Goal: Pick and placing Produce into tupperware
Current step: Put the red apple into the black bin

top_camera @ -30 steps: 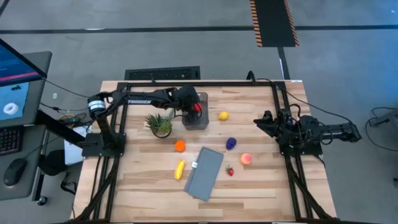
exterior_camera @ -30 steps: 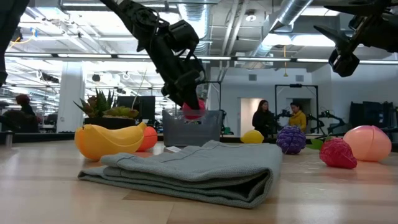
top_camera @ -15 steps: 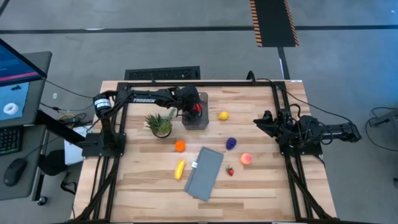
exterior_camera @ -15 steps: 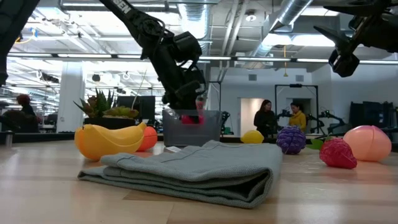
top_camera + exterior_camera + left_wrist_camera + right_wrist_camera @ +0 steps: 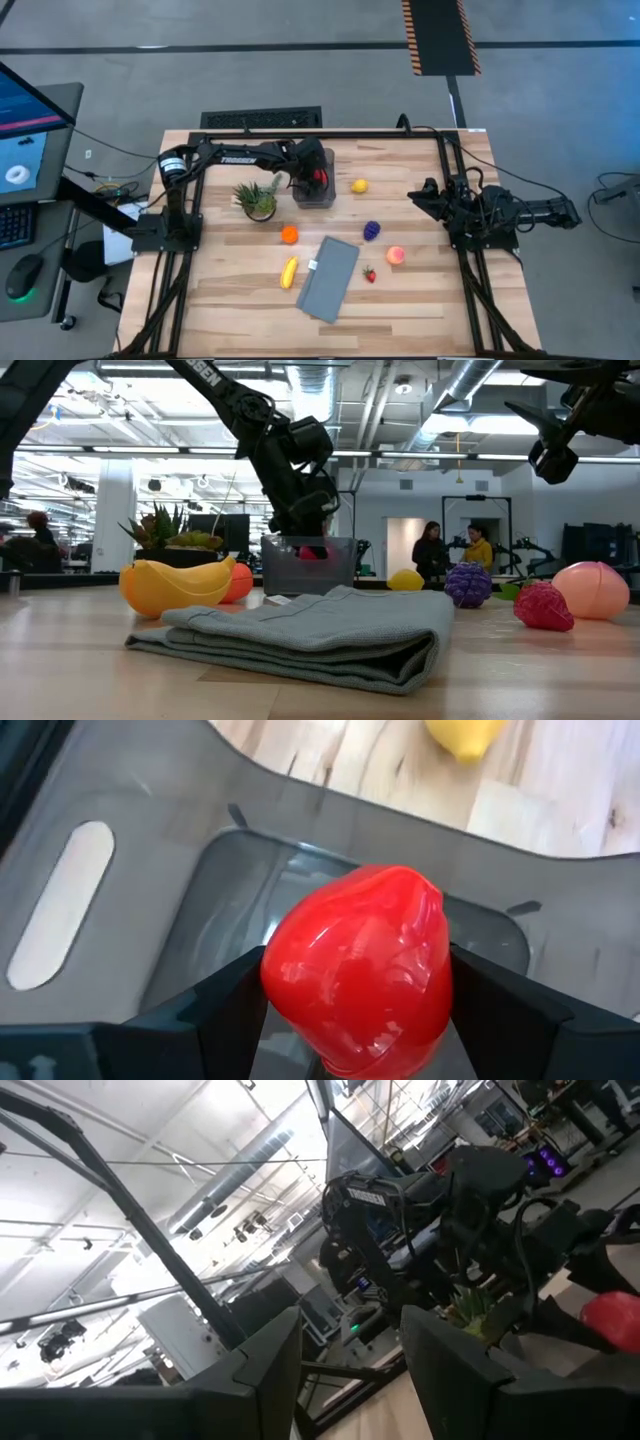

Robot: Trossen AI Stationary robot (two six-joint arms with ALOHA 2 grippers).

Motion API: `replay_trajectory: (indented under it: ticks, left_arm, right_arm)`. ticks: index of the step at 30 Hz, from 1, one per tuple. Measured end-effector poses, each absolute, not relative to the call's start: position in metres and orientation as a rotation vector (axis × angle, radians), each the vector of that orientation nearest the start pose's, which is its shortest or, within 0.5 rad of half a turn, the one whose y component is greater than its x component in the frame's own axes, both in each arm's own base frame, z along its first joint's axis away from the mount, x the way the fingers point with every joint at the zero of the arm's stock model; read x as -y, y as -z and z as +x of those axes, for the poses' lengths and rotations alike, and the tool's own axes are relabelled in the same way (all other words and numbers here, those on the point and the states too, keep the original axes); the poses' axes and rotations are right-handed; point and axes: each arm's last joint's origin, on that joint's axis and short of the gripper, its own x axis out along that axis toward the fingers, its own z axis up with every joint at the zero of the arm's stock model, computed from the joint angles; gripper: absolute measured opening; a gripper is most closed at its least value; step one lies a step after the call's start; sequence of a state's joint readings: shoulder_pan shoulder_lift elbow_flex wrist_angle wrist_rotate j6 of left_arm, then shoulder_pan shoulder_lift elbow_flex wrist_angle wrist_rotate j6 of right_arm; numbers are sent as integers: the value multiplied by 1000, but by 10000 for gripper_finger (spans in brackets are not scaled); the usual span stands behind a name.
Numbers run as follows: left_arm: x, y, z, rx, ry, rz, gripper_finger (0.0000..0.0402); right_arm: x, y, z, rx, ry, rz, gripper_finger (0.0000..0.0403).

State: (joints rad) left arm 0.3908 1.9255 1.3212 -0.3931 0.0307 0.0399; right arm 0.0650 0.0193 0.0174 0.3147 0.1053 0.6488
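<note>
While the tupperware (image 5: 313,186) at the table's twelve o'clock takes the red fruit (image 5: 355,970), pinched in the left gripper (image 5: 352,995), six pieces wait outside (banana to strawberry), the right gripper (image 5: 416,193) parked at three o'clock, fingers half open, empty.
</note>
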Motion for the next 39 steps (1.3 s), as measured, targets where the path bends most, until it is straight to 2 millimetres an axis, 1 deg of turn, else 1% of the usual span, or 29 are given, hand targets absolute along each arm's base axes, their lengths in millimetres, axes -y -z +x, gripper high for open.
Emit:
replay_trajectory:
  ticks: [3,6,11,15,18,20,30,39]
  left_arm:
    - [-151,-177,370,-1002,-290,-187,265]
    - [-147,-177,372,-995,-286,-178,265]
    - [-148,-176,370,-1012,-275,-191,265]
    - [-147,-167,371,-1040,-267,-209,265]
    - [-145,-167,376,-1009,-255,-202,265]
    - [-144,-165,374,-1034,-239,-221,265]
    - [-142,-165,376,-1017,-218,-230,266]
    - [-143,-166,377,-1001,-229,-230,292]
  right_arm:
    - [-3,-198,93,314,-62,668,196]
    - [-3,-197,93,309,-60,667,196]
    - [-3,-196,93,299,-56,667,196]
    - [-3,-196,93,300,-57,667,196]
    - [-3,-196,93,300,-58,668,196]
    - [-3,-196,93,299,-58,668,196]
    - [-3,-196,93,299,-58,668,196]
    - [-3,-196,93,299,-58,668,196]
